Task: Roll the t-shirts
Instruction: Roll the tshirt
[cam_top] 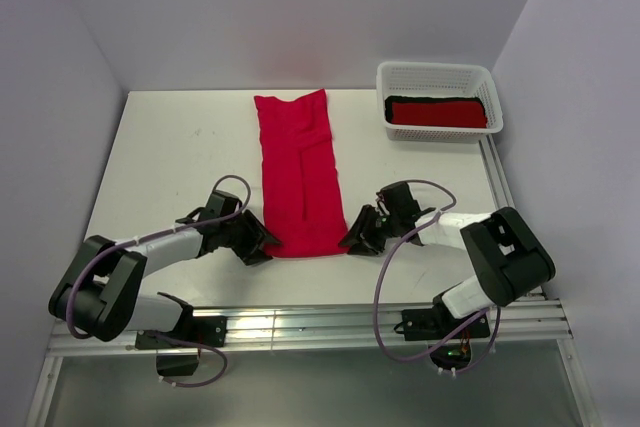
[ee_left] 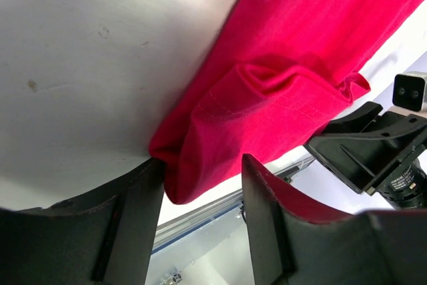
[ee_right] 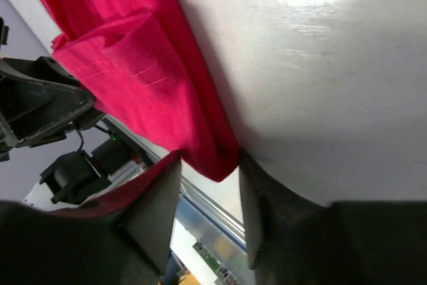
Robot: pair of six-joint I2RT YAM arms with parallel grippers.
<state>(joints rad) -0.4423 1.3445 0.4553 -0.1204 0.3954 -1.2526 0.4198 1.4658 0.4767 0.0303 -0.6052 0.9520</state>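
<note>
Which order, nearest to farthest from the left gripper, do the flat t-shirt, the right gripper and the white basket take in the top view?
From the left gripper:
1. Flat t-shirt, right beside it, mid-table.
2. Right gripper, across the shirt's near edge.
3. White basket, far right corner.

We count two red t-shirts: the long t-shirt on the one bench and the folded t-shirt in the one white basket. We also count one black cloth, two arms, and two pincers, the left pincer and the right pincer.
</note>
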